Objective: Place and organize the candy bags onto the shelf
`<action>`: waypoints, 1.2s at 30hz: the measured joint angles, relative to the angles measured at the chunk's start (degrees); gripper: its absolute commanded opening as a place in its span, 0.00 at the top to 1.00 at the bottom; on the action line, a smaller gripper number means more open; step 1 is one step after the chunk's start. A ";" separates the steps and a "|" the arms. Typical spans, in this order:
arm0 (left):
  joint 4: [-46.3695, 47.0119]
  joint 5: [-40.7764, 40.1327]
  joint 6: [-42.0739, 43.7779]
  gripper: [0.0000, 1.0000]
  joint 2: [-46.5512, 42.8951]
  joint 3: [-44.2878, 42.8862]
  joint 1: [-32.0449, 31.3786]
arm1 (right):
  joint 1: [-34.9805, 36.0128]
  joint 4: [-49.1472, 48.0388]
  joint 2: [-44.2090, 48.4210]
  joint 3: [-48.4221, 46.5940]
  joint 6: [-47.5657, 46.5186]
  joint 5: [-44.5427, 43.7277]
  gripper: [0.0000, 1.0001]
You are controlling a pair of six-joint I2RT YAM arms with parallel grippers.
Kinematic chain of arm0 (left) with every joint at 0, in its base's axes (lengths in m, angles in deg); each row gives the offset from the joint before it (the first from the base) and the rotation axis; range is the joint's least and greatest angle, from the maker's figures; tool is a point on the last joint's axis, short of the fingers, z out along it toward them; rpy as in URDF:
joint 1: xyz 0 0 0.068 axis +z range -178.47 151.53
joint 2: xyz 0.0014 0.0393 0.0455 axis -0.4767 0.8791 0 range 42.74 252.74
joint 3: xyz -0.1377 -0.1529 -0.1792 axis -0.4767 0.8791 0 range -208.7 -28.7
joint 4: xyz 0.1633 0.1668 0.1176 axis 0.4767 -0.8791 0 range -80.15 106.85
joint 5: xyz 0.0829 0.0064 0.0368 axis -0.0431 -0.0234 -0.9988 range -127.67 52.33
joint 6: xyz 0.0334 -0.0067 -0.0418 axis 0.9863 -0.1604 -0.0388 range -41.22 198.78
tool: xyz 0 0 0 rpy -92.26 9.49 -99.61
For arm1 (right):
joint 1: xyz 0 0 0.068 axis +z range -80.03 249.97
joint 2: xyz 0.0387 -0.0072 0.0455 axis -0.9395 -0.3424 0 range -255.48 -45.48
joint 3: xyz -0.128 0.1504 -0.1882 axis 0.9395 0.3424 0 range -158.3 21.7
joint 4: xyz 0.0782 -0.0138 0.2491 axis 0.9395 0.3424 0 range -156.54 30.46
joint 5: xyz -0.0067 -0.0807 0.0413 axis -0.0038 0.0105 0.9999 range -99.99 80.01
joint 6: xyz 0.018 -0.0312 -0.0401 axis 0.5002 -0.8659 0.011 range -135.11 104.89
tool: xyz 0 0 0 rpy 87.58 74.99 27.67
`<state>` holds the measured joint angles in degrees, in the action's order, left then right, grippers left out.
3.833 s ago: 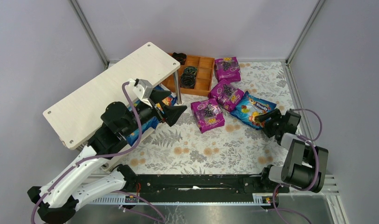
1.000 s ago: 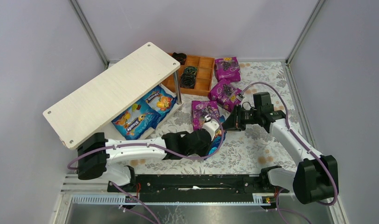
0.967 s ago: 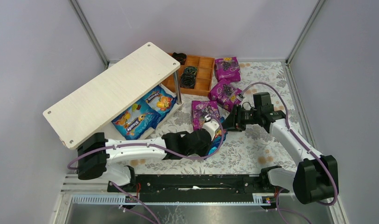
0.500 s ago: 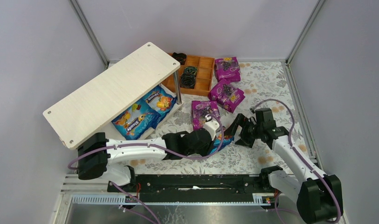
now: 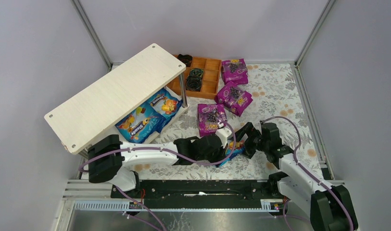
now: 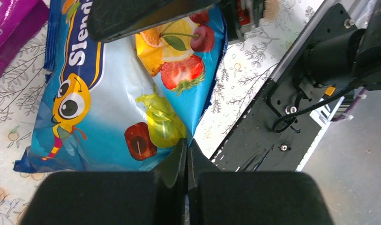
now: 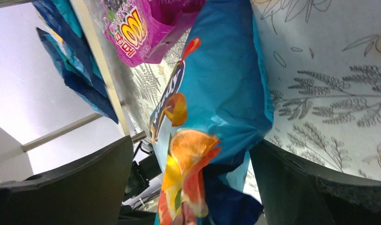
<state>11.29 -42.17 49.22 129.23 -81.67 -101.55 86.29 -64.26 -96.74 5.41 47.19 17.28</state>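
A blue candy bag point(image 6: 113, 103) hangs over the floral cloth at centre front point(image 5: 235, 150). My left gripper point(image 6: 186, 149) is shut on its near edge point(image 5: 227, 146). My right gripper point(image 5: 245, 141) is open, its fingers standing wide on either side of the same bag's other end point(image 7: 216, 93) without pressing it point(image 7: 190, 145). The shelf point(image 5: 116, 94) stands at the left with two blue bags point(image 5: 138, 124) point(image 5: 163, 103) on its lower board. Three magenta bags point(image 5: 211, 118) point(image 5: 235, 97) point(image 5: 234, 70) lie on the cloth.
An orange-brown wooden tray point(image 5: 208, 62) holding black coiled rings sits behind the shelf's right post point(image 5: 182, 91). The black base rail point(image 5: 203, 188) runs along the near edge. Grey walls close in on three sides.
My right gripper opened wider and moved left and toward the near edge. My left gripper moved right and nearer and shut on the blue bag.
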 measured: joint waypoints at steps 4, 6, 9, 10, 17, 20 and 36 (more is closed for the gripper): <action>1.57 1.46 -0.61 1.00 0.52 -0.02 0.00 | 0.22 -10.51 -0.81 5.95 3.91 0.44 0.00; 1.95 1.95 -0.79 1.00 0.76 -0.02 0.00 | 0.46 -13.03 -2.60 7.87 5.05 0.63 0.00; 2.36 2.64 -0.90 1.00 0.79 0.00 0.07 | 0.68 -15.91 -4.09 8.55 5.51 0.81 0.03; 2.49 2.86 -0.92 0.94 0.79 0.00 0.07 | 0.68 -17.05 -4.50 8.59 5.51 0.81 0.06; 3.10 4.90 -0.52 0.41 0.26 0.00 0.09 | 1.01 -27.54 -10.71 11.10 6.75 2.10 0.30; 1.51 5.40 0.22 0.31 -2.23 0.00 0.04 | 1.62 -29.64 -11.56 11.61 7.04 2.51 0.37; -10.97 0.70 5.09 0.29 -21.09 -9.11 0.04 | 4.15 -30.64 -3.43 12.96 7.37 4.90 0.86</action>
<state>0.32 -41.47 54.31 108.14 -90.78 -101.51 90.44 -94.90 -100.17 18.37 54.56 22.18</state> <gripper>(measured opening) 0.711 0.239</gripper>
